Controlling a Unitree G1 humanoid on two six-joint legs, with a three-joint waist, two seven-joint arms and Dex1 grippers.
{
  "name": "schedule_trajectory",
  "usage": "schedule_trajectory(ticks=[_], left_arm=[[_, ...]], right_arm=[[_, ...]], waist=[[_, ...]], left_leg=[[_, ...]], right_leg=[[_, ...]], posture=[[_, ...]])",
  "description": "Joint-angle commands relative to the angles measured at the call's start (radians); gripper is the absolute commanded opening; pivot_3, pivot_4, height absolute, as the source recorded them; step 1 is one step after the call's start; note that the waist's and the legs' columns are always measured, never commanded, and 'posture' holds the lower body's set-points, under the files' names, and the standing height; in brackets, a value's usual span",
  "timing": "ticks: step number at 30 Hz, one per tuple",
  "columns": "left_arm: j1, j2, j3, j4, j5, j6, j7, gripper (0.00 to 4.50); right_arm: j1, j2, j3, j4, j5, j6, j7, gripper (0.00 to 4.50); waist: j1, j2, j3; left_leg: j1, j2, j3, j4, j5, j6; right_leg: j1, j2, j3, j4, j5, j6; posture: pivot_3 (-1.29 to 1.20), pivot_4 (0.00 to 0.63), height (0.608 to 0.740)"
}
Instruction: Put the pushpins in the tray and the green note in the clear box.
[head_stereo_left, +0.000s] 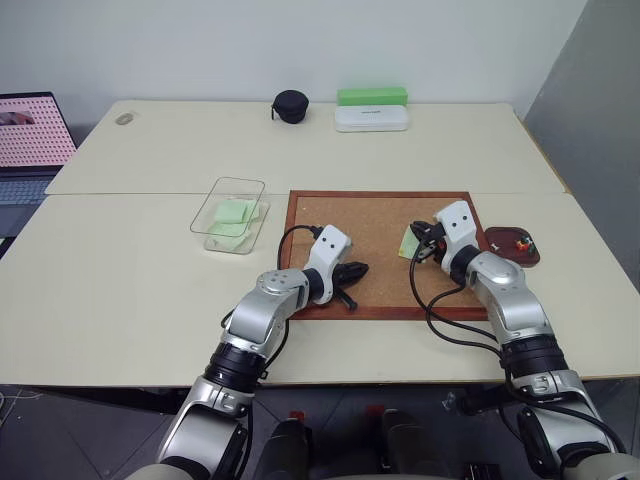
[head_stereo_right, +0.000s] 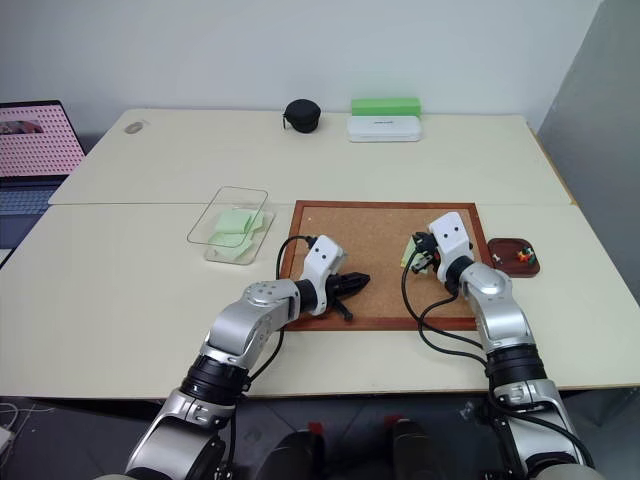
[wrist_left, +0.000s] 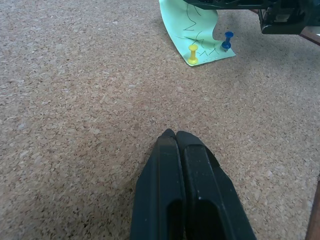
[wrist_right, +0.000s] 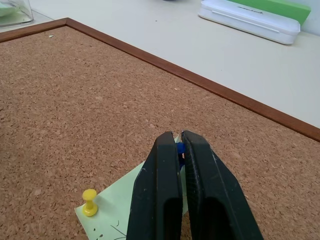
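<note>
Your right gripper (wrist_right: 180, 145) is pinched on the blue plastic pushpin (wrist_left: 227, 40) pinning the pale green paper note (wrist_left: 192, 30) to the corkboard (head_stereo_left: 370, 215); pull straight, since thin paper tears; left gripper (wrist_left: 175, 137) closed, empty.

Green note (wrist_left: 196, 31) on corkboard (wrist_left: 75, 100) w/ yellow pin (wrist_left: 193, 53), blue pin (wrist_left: 227, 40); tray (head_stereo_left: 512, 246) right.

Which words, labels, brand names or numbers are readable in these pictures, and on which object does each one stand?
No text can be read.
White case: a small dark mark on the lid, too small to read.
Green note: dark pen strokes, not readable as letters.
Laptop: pink screen pattern, too blurred to read.
</note>
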Motion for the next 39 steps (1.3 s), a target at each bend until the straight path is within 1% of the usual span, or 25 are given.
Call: schedule_trajectory(ticks=[1,19,21,22,23,24,39], left_arm=[[0.011,0.003,-0.014,-0.006,0.013,0.008,0.008,0.00],[0.020,0.009,-0.016,-0.021,0.013,0.016,0.007,0.00],[0.021,0.009,-0.017,-0.022,0.014,0.016,0.007,0.00],[0.022,0.010,-0.018,-0.023,0.014,0.016,0.007,0.00],[0.022,0.010,-0.018,-0.024,0.014,0.017,0.006,0.00],[0.024,0.011,-0.019,-0.026,0.014,0.017,0.006,0.00],[0.028,0.013,-0.020,-0.028,0.012,0.019,0.006,0.00]], right_arm=[[-0.021,0.001,-0.013,-0.012,0.003,-0.014,-0.005,0.04],[-0.015,0.003,-0.013,-0.017,0.007,-0.004,-0.005,0.04],[-0.014,0.004,-0.014,-0.017,0.006,-0.003,-0.007,0.58],[-0.012,0.005,-0.013,-0.018,0.005,-0.003,-0.009,0.64],[-0.012,0.005,-0.013,-0.017,0.003,-0.004,-0.011,0.94],[-0.010,0.005,-0.012,-0.018,0.002,-0.005,-0.012,1.10],[-0.013,0.008,-0.008,-0.001,-0.009,-0.013,-0.017,1.10]], waist=[[0.000,0.000,0.000],[0.000,0.000,0.000],[0.000,0.000,0.000],[0.000,0.000,0.000],[0.000,0.000,0.000],[0.000,0.000,0.000],[-0.001,0.000,0.000]], left_leg=[[0.000,0.000,0.000,0.000,0.000,0.000],[0.000,0.000,0.000,0.000,0.000,0.000],[0.000,0.000,0.000,0.000,0.000,0.000],[0.000,0.000,0.000,0.000,0.000,0.000],[0.000,0.000,0.000,0.000,0.000,0.000],[0.000,0.000,0.000,0.000,0.000,0.000],[0.000,0.000,0.000,0.000,0.000,0.000]], right_leg=[[0.000,0.000,0.000,0.000,0.000,0.000],[0.000,0.000,0.000,0.000,0.000,0.000],[0.000,0.000,0.000,0.000,0.000,0.000],[0.000,0.000,0.000,0.000,0.000,0.000],[0.000,0.000,0.000,0.000,0.000,0.000],[0.000,0.000,0.000,0.000,0.000,0.000],[0.000,0.000,0.000,0.000,0.000,0.000]], posture=[[0.00,0.150,0.740],[0.00,0.150,0.740],[0.00,0.150,0.740],[0.00,0.150,0.740],[0.00,0.150,0.740],[0.00,0.150,0.740],[0.00,0.150,0.740]])
